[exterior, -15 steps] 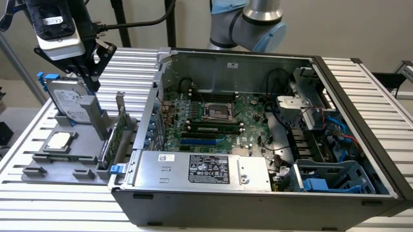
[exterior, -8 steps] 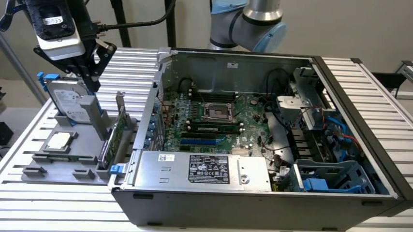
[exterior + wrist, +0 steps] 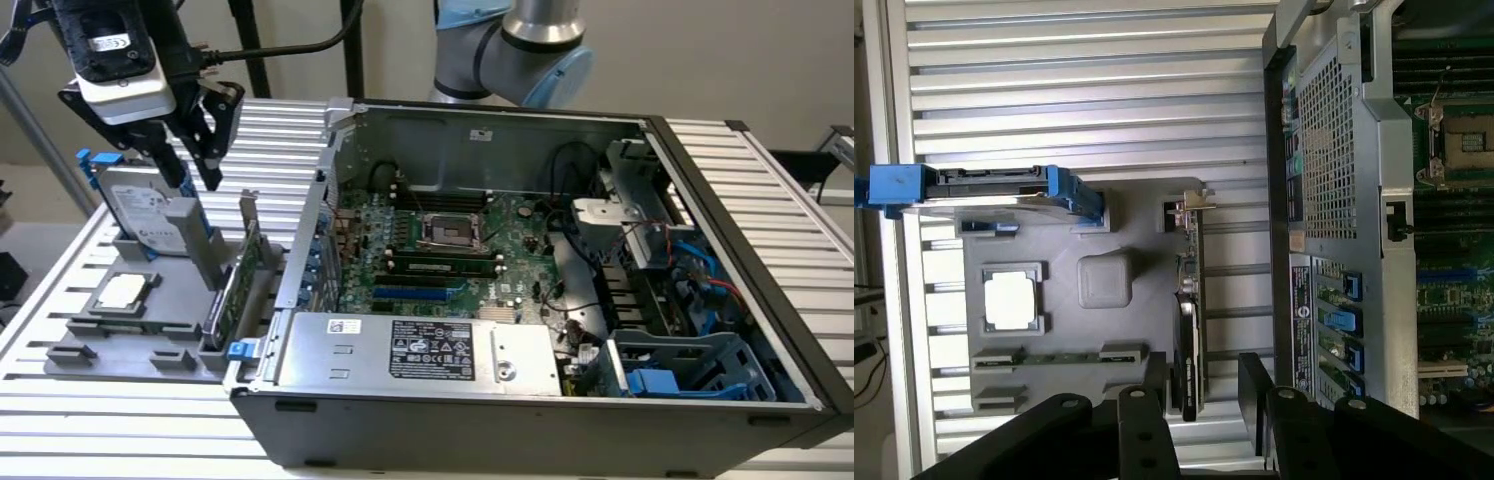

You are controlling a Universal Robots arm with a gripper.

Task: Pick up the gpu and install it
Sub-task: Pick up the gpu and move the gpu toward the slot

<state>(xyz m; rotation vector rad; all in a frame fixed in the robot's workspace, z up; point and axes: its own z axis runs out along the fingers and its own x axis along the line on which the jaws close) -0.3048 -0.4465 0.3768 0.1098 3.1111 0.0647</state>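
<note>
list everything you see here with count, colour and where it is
gpu: one, black and green, on edge in the tray beside the case
hard drive: one, silver with blue rails, upright in the tray
cpu chip: one, silver, flat in the tray
tray: one, grey, on the table, exterior view's left
case: one, dark grey, open, on the table
motherboard: one, green, inside the case
table: one, silver slats
arm: one, silver and light blue, behind the case
gripper: one, black, jaws open, above the tray
</note>
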